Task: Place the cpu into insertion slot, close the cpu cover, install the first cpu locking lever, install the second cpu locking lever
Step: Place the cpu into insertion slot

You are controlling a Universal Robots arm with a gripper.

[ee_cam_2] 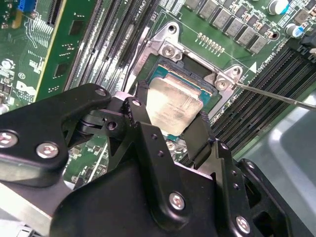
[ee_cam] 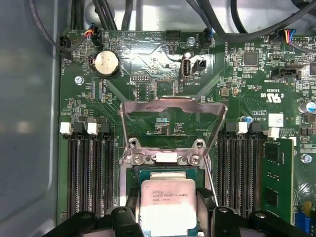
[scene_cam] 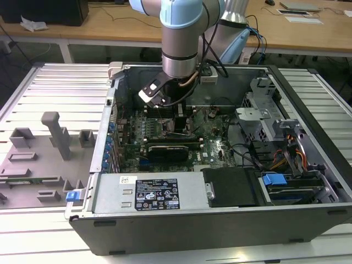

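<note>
Well off to the exterior view's left of the insertion slot (ee_cam: 144, 174), a grey fixture tray (scene_cam: 33, 165) lies outside the open computer case (scene_cam: 220, 231). Directly over that slot, your gripper (ee_cam_2: 170, 111) has its black fingers (ee_cam_2: 197, 133) closed to the width of the cpu (ee_cam_2: 177, 96), pressing on two opposite edges of the chip as it lies within the slot's rim, fully seated or not you cannot tell. Just beyond the slot the cpu cover (ee_cam: 138, 105) stands swung open, and to the exterior view's right of the slot sits a metal drive cage (scene_cam: 258, 115).
</note>
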